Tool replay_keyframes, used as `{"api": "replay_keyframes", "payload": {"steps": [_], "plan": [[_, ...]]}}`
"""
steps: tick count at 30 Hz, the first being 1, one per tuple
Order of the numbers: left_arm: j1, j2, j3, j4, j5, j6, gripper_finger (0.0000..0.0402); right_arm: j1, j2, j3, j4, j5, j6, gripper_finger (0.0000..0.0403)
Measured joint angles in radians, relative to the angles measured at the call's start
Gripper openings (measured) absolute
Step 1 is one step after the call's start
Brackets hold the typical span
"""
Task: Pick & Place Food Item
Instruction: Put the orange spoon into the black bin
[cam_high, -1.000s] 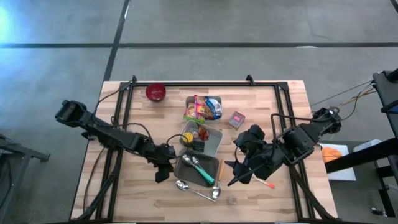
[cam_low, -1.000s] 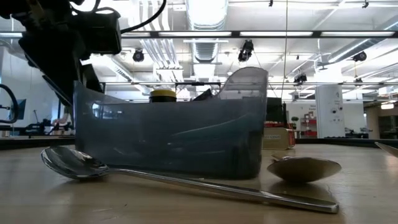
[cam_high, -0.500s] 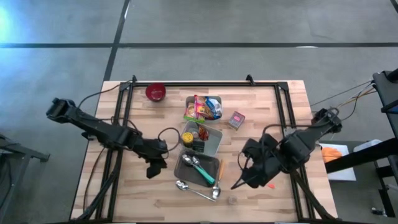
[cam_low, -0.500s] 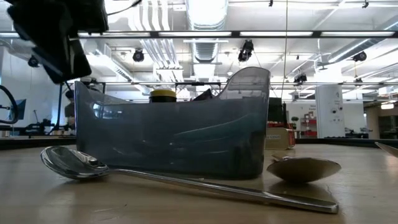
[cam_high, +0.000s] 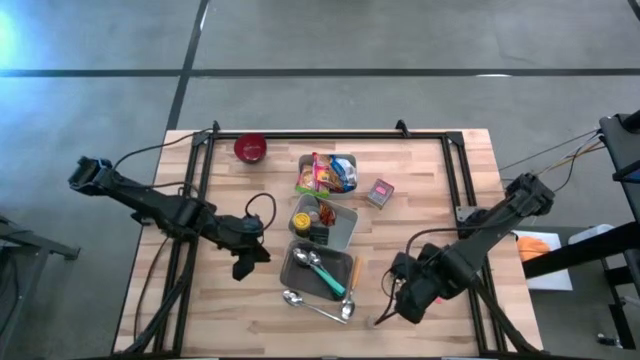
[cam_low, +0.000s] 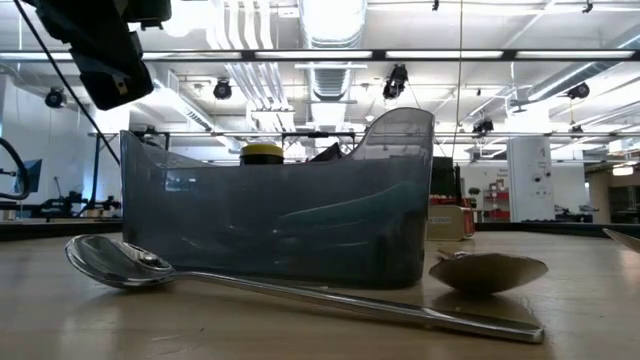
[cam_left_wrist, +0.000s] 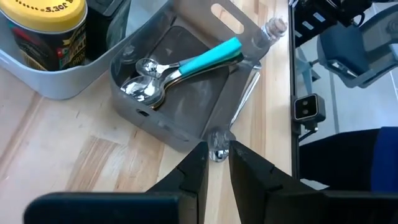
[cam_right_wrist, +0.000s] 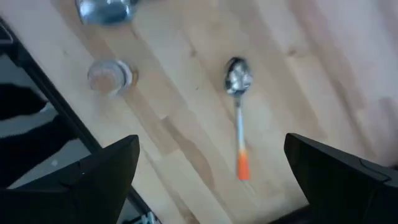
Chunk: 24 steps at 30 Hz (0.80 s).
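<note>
Looking down from the high view, a wooden desk (cam_high: 200, 310) is carrying two grey trays at the frame's centre. The upper tray (cam_high: 343, 225) is holding a yellow-lidded jar (cam_high: 303, 219) and a dark item; the lower tray (cam_high: 300, 277) is holding spoons, one with a teal handle (cam_high: 329, 279). A loose metal spoon (cam_high: 318, 307) is lying just below the lower tray. Above the trays, a colourful snack packet (cam_high: 324, 174) is resting in a small container, with a small pink box (cam_high: 380, 192) to its right and a red bowl (cam_high: 250, 148) toward the upper left.

The left hand (cam_high: 243, 267) is hovering left of the lower tray, apart from it. In the left wrist view its fingers (cam_left_wrist: 194, 177) are standing nearly closed with only a narrow gap, gripping nothing, and are pointing toward the lower tray (cam_left_wrist: 168, 127) and its teal-handled spoon (cam_left_wrist: 208, 55).

The right hand (cam_high: 385, 315) is hanging at the lower right of the frame, right of the trays. In the right wrist view its fingers (cam_right_wrist: 112, 165) are spread wide and empty above a small spoon with an orange handle (cam_right_wrist: 239, 115) and a small clear cap (cam_right_wrist: 110, 76) on the wood.

In the low view, the tray (cam_low: 280, 215) is filling the centre with the loose spoon (cam_low: 130, 262) lying in front.
</note>
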Motion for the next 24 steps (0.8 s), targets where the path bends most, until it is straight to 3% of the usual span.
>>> {"api": "replay_keyframes", "payload": {"steps": [13,18,24], "plan": [[0.0,0.0,0.0,0.003,0.001,-0.028,0.0067,-0.025,-0.09,-0.401,0.308,-0.135,-0.128,0.0399],[0.0,0.0,0.0,0.007,0.001,-0.058,0.0067,-0.039,-0.103,-0.532,0.432,-0.119,-0.155,0.0399],[0.0,0.0,0.0,0.1,0.021,-0.11,0.0067,-0.06,-0.103,-0.619,0.5,-0.019,-0.181,0.0399]]}}
